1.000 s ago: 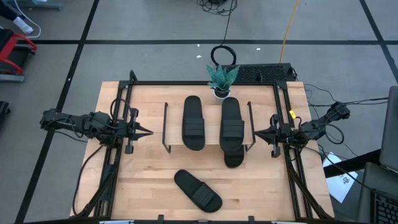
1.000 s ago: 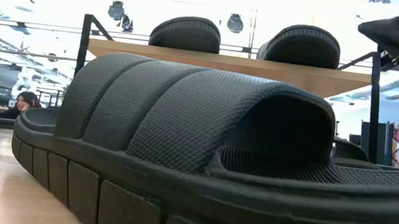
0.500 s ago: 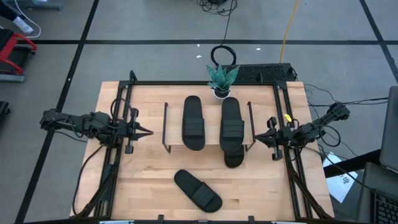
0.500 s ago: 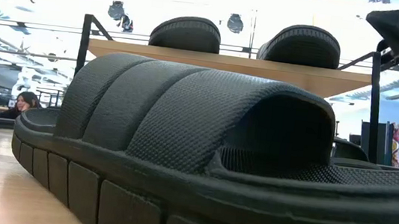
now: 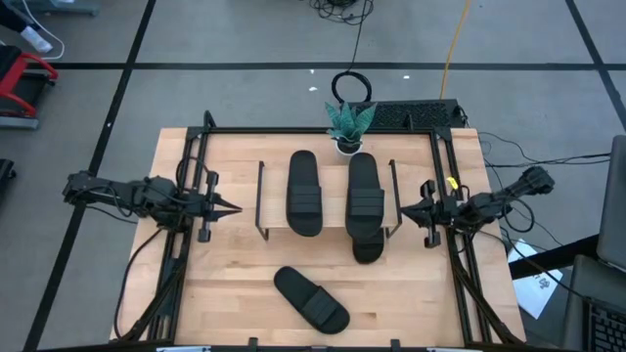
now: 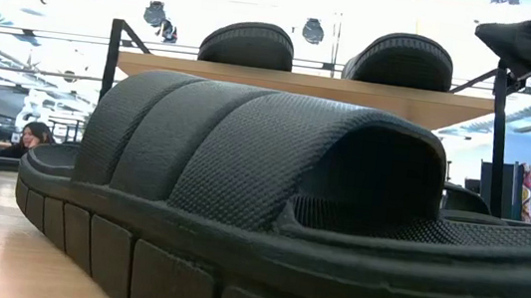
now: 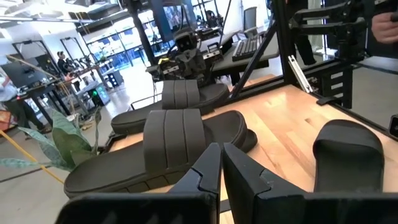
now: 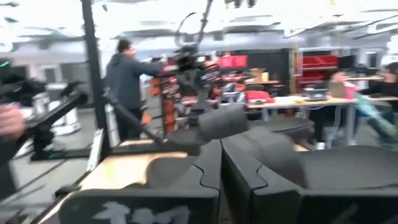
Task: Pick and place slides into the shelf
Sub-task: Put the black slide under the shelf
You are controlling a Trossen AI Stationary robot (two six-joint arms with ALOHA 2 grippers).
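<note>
Two black slides (image 5: 304,193) (image 5: 365,194) lie side by side, soles down, on the shelf (image 5: 333,227), a light wood board between thin black side frames. A third slide (image 5: 368,250) sticks out from under the board's near edge, below the right-hand one. The fourth slide (image 5: 311,298) (image 6: 260,199) lies slantwise on the table near its near edge. My left gripper (image 5: 231,207) (image 7: 221,149) is shut, left of the shelf, pointing at it. My right gripper (image 5: 404,208) (image 8: 221,146) is shut, just right of the shelf's right frame.
A small potted plant (image 5: 348,122) stands at the table's far edge behind the shelf, with a keyboard (image 5: 411,114) to its right. Black frame rails (image 5: 186,244) run along the table's left and right sides. Bare tabletop (image 5: 235,284) lies left of the loose slide. People show in the room beyond.
My right gripper has barely moved, staying shut. The slides and the left arm have kept still.
</note>
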